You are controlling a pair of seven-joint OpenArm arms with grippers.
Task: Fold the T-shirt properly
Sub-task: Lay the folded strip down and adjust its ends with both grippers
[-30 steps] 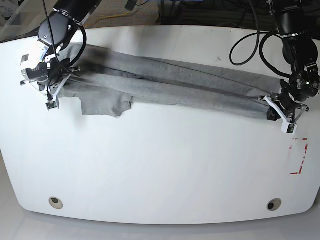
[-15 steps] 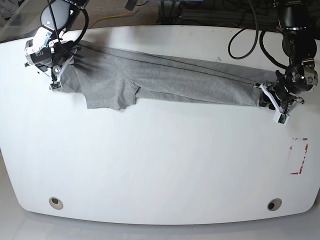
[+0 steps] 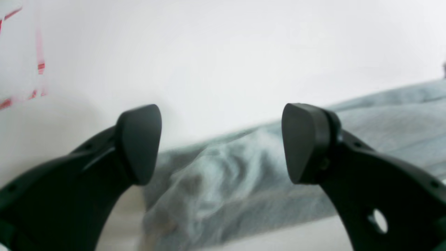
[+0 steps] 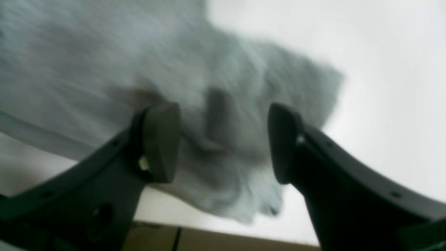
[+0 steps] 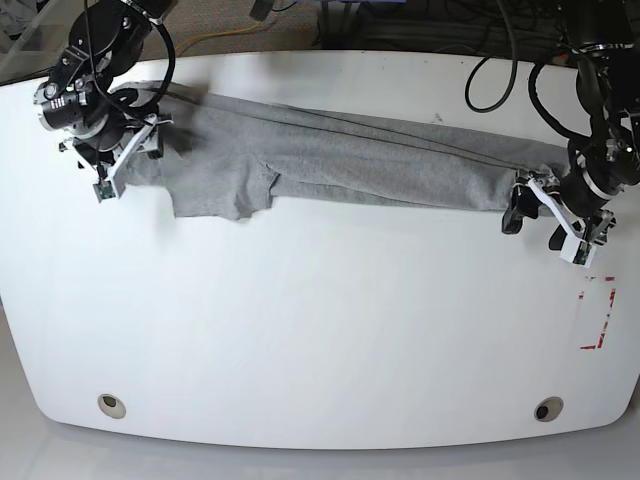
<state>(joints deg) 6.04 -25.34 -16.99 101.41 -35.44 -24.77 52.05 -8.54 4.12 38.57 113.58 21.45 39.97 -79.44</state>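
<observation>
T-shirt lies folded lengthwise on white table; both grippers, left and right, released; next, regrasp for crosswise fold.

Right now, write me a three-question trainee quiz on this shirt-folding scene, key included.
1. True or false: the left gripper is clamped on the T-shirt.
2. Which way does the T-shirt stretch across the table in the base view? A) as a long band from side to side B) as a square pile in the middle C) hanging over the near edge
3. Fill in: the red tape marks lie nearest the ___ gripper.

Key
1. False: both its jaws stand apart with the cloth lying beyond them; the right gripper is open too.
2. A
3. left
</observation>
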